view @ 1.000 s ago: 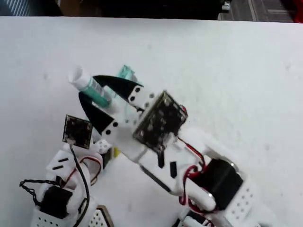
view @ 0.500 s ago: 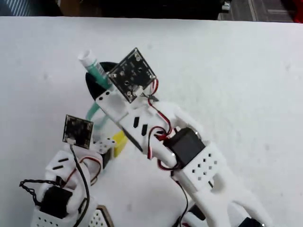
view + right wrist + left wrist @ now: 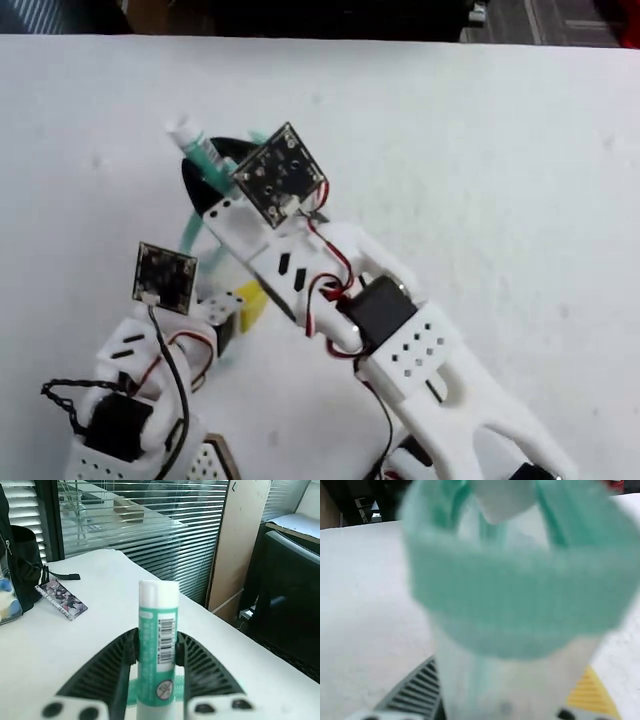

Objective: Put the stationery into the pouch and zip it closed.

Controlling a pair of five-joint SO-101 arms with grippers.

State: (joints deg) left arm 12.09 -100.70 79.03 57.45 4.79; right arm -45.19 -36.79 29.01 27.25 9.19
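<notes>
Glue stick (image 3: 158, 630) gripped at edge of pouch (image 3: 520, 605).

Glue stick (image 3: 158, 605) upright, pinched in right hand (image 3: 157, 637), cap end past the fingertips. Pouch (image 3: 520, 595) just below that hand, near end clamped in left hand (image 3: 238, 304). Bag (image 3: 20, 565) and tag (image 3: 61, 600) on counter (image 3: 480, 150), well beyond.

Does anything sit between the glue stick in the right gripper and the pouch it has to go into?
Nothing visible does. The right gripper grips the glue stick, and the left wrist view shows a white end, probably the stick's, right at the mouth of the teal pouch.
</notes>
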